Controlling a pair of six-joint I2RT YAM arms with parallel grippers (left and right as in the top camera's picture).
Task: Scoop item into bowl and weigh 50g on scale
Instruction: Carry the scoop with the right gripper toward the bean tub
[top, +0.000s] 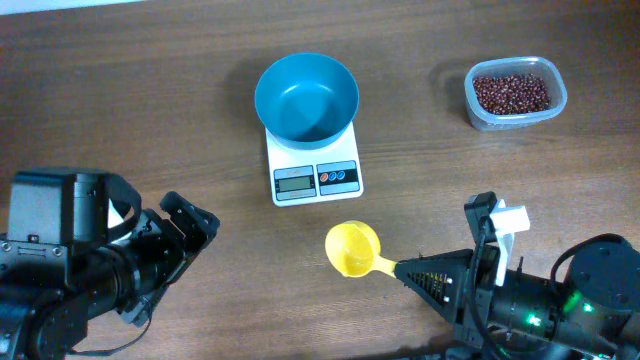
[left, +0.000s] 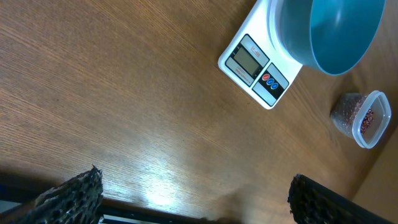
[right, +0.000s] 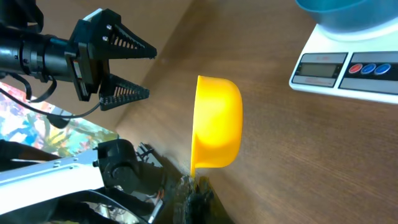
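Well, working from the bottom edge of the overhead view upward:

- The right gripper (top: 400, 268) sits at lower right, its fingers pressed together on the handle of the yellow scoop (top: 352, 248). The scoop's cup points toward frame centre and looks empty.
- The left gripper (top: 192, 222) sits at lower left with its fingers (right: 127, 42) spread wide. It holds nothing and touches nothing, with only bare table (left: 124, 93) between the tips.
- Just above the scoop is the white scale (top: 315, 170), its display and buttons facing the bottom edge. The readout is too small to read.
- The blue bowl (top: 306, 97) rests on the scale's upper part and looks empty, so I judge that no load has been delivered.
- Farthest off, at upper right, the beans (top: 511, 92) lie heaped in a clear tub (top: 556, 100), well apart from the bowl.
- The step in hand is probably the first scoop. The scoop should travel up and right to the tub and enter rim-first at a shallow tilt.
- It should then level out before lifting, so no beans roll off.
- A modest load is wiser than a full one, since the target weight is easy to overshoot.
- The handle grip should be kept firm, because a twist would spill beans.
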